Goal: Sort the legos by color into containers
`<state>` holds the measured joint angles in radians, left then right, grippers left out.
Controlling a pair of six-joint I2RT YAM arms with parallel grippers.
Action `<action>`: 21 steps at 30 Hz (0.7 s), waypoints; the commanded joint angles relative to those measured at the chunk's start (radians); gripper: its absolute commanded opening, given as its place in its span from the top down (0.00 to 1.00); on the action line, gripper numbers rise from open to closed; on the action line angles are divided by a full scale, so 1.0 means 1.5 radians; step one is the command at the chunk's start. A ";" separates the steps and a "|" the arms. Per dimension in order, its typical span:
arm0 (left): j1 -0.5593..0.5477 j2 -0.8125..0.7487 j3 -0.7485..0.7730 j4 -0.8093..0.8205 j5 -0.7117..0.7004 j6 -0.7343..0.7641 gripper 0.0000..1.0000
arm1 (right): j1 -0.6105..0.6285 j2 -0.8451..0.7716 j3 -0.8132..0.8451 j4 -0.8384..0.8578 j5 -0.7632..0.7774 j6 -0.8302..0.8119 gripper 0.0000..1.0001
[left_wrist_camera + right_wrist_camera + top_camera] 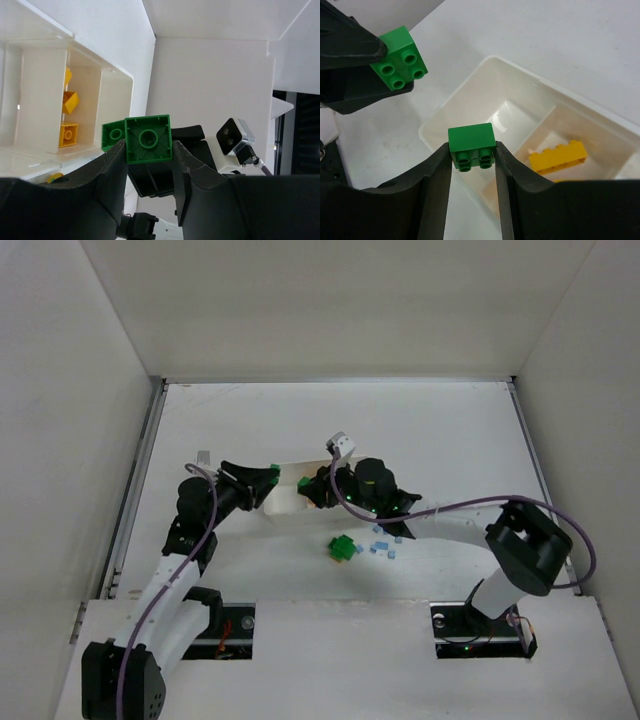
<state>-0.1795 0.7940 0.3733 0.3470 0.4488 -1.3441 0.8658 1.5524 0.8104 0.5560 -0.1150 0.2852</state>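
Both grippers are loaded: the left gripper [148, 151] is clamped on one green brick [148, 138], and the right gripper [472, 156] pinches a second green brick [471, 140] over the tray [465, 102]. The end compartment [506, 119] looks empty and the yellow brick [557, 156] sits next door, so I'd put the greens in the end one. Release one arm at a time, right first since it's closer. Both arms reach in from opposite sides with their fingertips nearly meeting, so back one off before you lower. Loose greens [343, 548] and blue bits [382, 545] are on the table.
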 commanded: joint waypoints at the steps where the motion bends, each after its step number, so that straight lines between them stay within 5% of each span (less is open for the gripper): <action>1: 0.014 -0.032 0.033 -0.036 -0.012 0.039 0.87 | 0.029 0.049 0.073 0.017 0.023 0.002 0.64; 3: 0.018 -0.039 0.038 -0.056 -0.020 0.055 0.87 | 0.036 0.075 0.097 0.015 0.028 0.003 0.60; 7: 0.017 -0.043 0.046 -0.085 -0.035 0.086 0.87 | 0.038 0.083 0.101 0.019 0.070 0.004 0.35; 10: 0.008 -0.031 0.051 -0.096 -0.055 0.108 0.86 | 0.038 0.054 0.073 0.023 0.080 0.004 0.31; 13: -0.013 -0.008 0.060 -0.101 -0.074 0.125 0.86 | 0.038 0.006 0.030 0.026 0.101 0.006 0.32; 18: -0.069 0.051 0.095 -0.133 -0.145 0.191 0.83 | 0.038 -0.090 -0.041 -0.040 0.180 0.018 0.57; 21: -0.116 0.096 0.124 -0.169 -0.211 0.242 0.81 | 0.059 -0.155 -0.087 -0.147 0.269 0.045 0.59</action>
<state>-0.3038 0.9028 0.4873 0.1402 0.2462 -1.0893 0.9268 1.3949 0.7273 0.4698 0.1341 0.3168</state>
